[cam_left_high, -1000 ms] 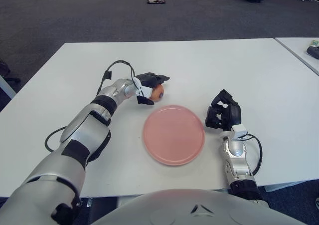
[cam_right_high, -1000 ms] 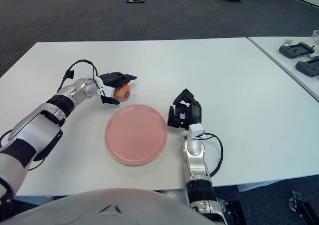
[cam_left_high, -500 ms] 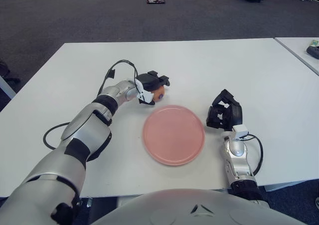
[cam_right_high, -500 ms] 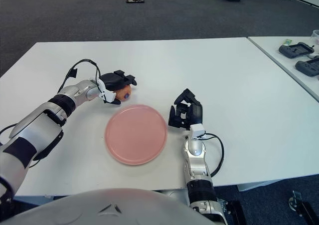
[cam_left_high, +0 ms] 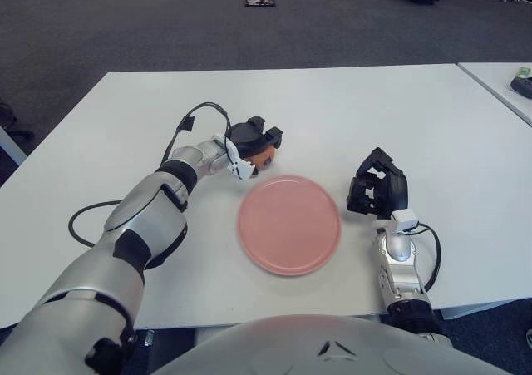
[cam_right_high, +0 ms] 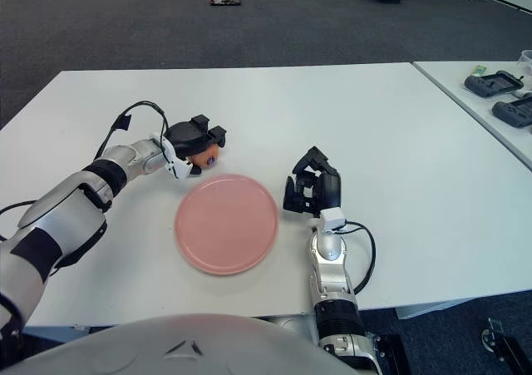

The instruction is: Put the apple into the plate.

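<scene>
While the apple (cam_left_high: 263, 156), small, round, orange-red and likely firm, smooth and light, sits mid-desk just beyond the pink plate (cam_left_high: 289, 224), your left hand (cam_left_high: 250, 140) clamps it from the side across its widest part, right hand (cam_left_high: 376, 193) curled idle beside the plate's right rim.

table: a white top (cam_left_high: 349, 109) is seen, set on dark carpet (cam_left_high: 125, 26)
far floor: a small dark object (cam_left_high: 260, 2) is seen
far right: a second table (cam_right_high: 478, 101) with black controllers (cam_right_high: 499, 83) is seen
</scene>
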Motion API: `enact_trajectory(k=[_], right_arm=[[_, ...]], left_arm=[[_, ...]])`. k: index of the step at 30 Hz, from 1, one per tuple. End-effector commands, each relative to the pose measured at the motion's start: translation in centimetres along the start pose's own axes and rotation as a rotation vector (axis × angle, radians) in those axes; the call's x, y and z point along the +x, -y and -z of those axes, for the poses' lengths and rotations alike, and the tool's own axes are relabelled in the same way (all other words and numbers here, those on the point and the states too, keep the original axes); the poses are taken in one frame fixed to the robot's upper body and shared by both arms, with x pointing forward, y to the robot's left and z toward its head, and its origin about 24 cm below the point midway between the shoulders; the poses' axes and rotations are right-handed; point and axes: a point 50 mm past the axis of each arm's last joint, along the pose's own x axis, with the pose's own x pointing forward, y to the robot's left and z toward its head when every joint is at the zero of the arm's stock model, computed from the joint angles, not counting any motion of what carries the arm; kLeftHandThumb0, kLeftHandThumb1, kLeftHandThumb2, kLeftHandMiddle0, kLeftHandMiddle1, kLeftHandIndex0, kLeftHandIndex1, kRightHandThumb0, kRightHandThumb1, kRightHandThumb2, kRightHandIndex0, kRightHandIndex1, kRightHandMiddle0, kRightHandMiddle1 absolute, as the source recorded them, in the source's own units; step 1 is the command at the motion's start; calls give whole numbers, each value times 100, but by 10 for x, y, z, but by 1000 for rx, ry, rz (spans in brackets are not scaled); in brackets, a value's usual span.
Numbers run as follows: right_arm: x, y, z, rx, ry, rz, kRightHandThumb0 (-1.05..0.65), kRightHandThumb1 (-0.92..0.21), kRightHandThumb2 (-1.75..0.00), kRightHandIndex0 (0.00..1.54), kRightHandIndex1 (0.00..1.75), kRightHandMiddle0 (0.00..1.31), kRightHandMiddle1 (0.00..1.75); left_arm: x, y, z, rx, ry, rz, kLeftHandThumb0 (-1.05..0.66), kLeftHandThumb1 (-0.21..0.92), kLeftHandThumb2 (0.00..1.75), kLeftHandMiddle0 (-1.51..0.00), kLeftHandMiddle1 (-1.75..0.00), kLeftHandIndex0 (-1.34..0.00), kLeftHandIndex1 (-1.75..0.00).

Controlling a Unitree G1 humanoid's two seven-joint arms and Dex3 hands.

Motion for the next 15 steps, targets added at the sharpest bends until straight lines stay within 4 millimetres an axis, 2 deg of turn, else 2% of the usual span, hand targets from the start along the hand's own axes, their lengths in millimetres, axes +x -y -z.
enact_trajectory(k=[1, 3, 6, 12, 15], right_arm=[[4, 2, -2, 7, 21, -1, -53, -21, -146, 133, 175, 71, 175], [4, 2, -2, 10, 24, -3, -53, -21, -146, 132, 175, 70, 175], [5, 3, -2, 11, 27, -3, -52, -22, -145, 133, 175, 70, 175], [5, 4, -2, 13, 33, -8, -52, -22, -144, 133, 175, 69, 175], [5, 5, -2, 14, 34, -9, -52, -22, -144, 133, 175, 69, 175]], left_arm=[[-10, 15, 10, 75, -41, 80, -41, 25, 123, -56, -171, -41, -175], [-11, 16, 11, 92, -49, 78, -17, 22, 135, -66, -168, -44, -175], [-12, 16, 13, 102, -60, 74, -6, 11, 153, -77, -173, -52, -174], [-16, 20, 15, 90, -85, 44, -1, -3, 171, -89, -174, -63, -173], [-16, 21, 15, 66, -93, 40, -1, -1, 169, -88, -173, -61, -174]])
